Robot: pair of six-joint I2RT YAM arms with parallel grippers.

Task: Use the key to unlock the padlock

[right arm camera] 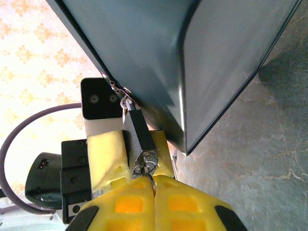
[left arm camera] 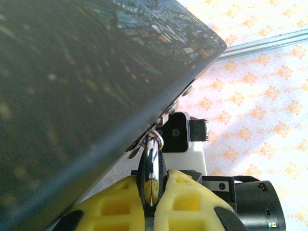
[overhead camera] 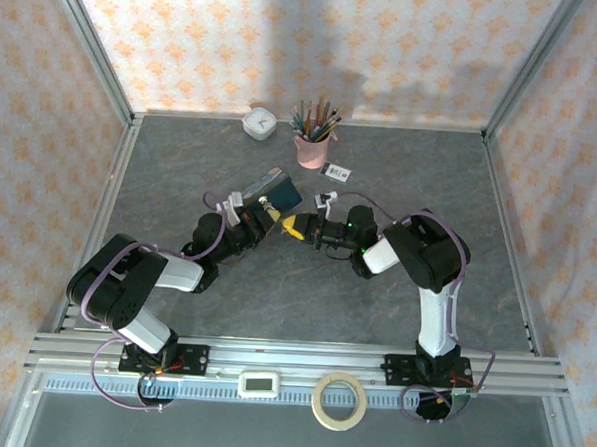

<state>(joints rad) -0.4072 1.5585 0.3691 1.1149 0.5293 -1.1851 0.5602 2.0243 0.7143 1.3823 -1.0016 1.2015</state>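
Padlock [right arm camera: 136, 130] front & centre on the right wrist cam, hanging by its thin shackle off the hasp of the blue tin [right arm camera: 192, 62], which looks tilted. Clamped on the padlock body is the left gripper [left arm camera: 153, 182]: yellow pads squeeze it from both sides, no daylight betw. them and the metal. From the opposite end comes the right gripper [right arm camera: 154, 183], fingers pressed together w/ the key [right arm camera: 147, 166] pinched at their tips. Blade looks seated in the keyhole on the lock's bottom face, tho how deep I can't tell. Now the bit that matters: the lock's long axis runs from the shackle at the tin straight toward the right jaws. The key lines up along that same axis, so the lock sits dead ahead of the right fingertips, joined to them via the key. Overhead, both grippers meet nose to nose, just beside the tin. Right arm's the one to act, I'd say: a twist about that axis while the left braces the body. Risk, imo: tiny key slipping in the pads, or the lock swinging on its shackle.
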